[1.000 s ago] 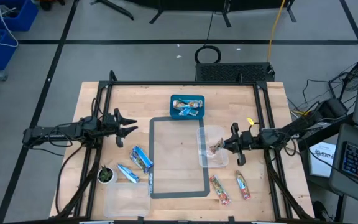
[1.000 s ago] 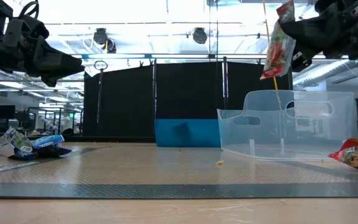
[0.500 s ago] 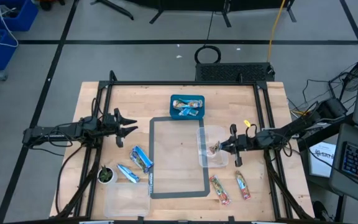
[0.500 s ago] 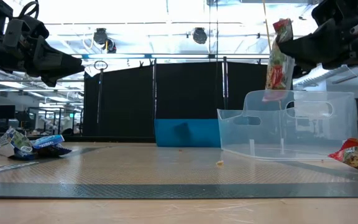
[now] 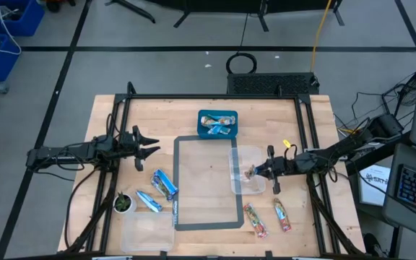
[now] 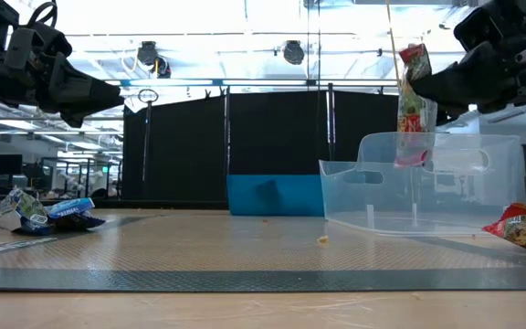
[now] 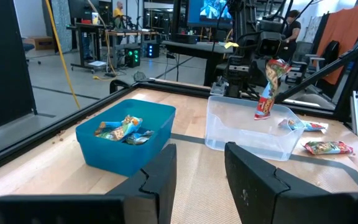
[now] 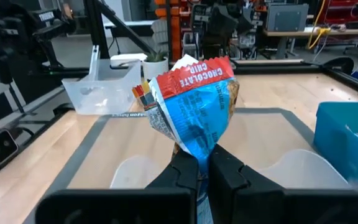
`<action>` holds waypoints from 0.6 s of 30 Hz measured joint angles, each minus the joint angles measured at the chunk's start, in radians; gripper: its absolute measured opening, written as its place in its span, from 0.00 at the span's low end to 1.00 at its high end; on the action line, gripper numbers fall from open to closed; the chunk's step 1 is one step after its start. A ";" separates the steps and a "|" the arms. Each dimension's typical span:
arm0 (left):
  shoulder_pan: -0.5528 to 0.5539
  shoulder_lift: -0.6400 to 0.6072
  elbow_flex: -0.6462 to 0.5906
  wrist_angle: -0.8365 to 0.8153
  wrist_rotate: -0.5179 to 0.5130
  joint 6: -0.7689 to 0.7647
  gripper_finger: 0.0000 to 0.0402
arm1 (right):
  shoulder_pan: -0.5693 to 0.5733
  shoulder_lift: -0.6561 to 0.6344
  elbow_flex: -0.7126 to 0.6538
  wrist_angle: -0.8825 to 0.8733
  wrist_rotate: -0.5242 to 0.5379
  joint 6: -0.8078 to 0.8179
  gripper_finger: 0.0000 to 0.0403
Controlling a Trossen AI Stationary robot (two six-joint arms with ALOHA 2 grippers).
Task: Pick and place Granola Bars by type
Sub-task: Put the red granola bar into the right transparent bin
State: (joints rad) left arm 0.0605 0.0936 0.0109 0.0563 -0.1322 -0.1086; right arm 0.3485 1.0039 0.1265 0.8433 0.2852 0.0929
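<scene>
— Where is the right arm sitting?

— It is reaching in from the worktop's [image 5: 208, 115] right edge, its right claw [image 5: 257, 172] pinching a red-wrapped granola bar [image 6: 415, 108] near its middle, fingers clamped tight on the wrapper (the right wrist view shows it squeezed between the two pads). The bar is hanging upright over the clear bin [image 6: 427, 187], its lower end dipping just behind the bin's rim in the low view.

— And a second ago?

— The claw is now lower and a touch farther right in the low view; the bar was swinging tilted and well above the rim, and it is now hanging straighter.

— The left arm?

— The left claw [image 5: 152, 146] is hovering above the worktop's left side, jaws partly open and holding nothing, unmoved.

— What else is lying around?

— A blue bin [image 5: 217, 123] with blue-wrapped bars [image 7: 123, 129] is sitting at the far middle. Two blue bars [image 5: 157, 190] are lying left of the grey mat [image 5: 209, 182], near a small green-topped pot [image 5: 123, 204] and what is probably a second clear container [image 5: 146, 233], hard to make out. Two red bars [image 5: 267, 215] are lying near the clear bin.
</scene>
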 joint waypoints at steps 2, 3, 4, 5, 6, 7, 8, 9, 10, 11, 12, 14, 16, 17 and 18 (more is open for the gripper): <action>0.000 0.000 0.000 0.000 0.000 0.000 0.34 | 0.000 0.000 0.000 -0.018 0.000 0.000 0.01; 0.000 0.000 0.000 0.000 0.000 0.000 0.34 | 0.000 0.000 0.000 -0.027 0.000 0.000 0.01; 0.000 0.000 0.000 0.000 0.000 0.000 0.34 | 0.000 0.000 0.000 -0.034 0.000 0.001 0.01; 0.000 0.000 0.000 0.000 0.000 0.000 0.34 | 0.000 0.000 0.000 -0.036 0.000 0.005 0.01; 0.000 0.000 0.000 0.000 0.000 0.000 0.34 | 0.000 0.000 0.000 -0.035 0.000 0.010 0.01; 0.000 0.000 0.000 0.000 0.000 0.000 0.34 | 0.000 0.000 0.000 -0.034 0.000 0.015 0.01; 0.000 0.000 0.000 0.000 0.000 0.000 0.34 | 0.000 0.000 0.000 -0.035 0.000 0.019 0.01; 0.000 0.000 0.000 0.000 0.000 0.000 0.34 | 0.000 0.000 0.000 -0.038 0.000 0.022 0.01; 0.000 0.000 0.000 0.000 0.000 0.000 0.34 | 0.000 0.000 0.000 -0.045 0.000 0.027 0.01; 0.000 0.000 0.000 0.000 0.000 0.000 0.34 | 0.000 0.000 0.000 -0.057 0.000 0.033 0.01; 0.000 0.000 0.000 0.000 0.000 0.000 0.34 | 0.000 0.000 0.000 -0.072 0.001 0.040 0.01; 0.000 0.000 0.000 0.000 0.000 0.000 0.34 | 0.000 0.000 0.000 -0.088 0.004 0.049 0.01; 0.000 0.000 0.000 0.000 0.000 0.000 0.34 | 0.000 0.000 0.000 -0.086 0.006 0.052 0.01; 0.000 0.000 0.000 0.000 0.000 0.000 0.34 | 0.000 0.000 0.000 -0.086 0.006 0.052 0.01; 0.000 0.000 0.000 0.000 0.000 0.000 0.34 | 0.000 0.000 0.000 -0.086 0.007 0.052 0.01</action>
State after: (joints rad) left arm 0.0604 0.0937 0.0109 0.0563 -0.1322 -0.1088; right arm 0.3485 1.0039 0.1265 0.7575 0.2920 0.1452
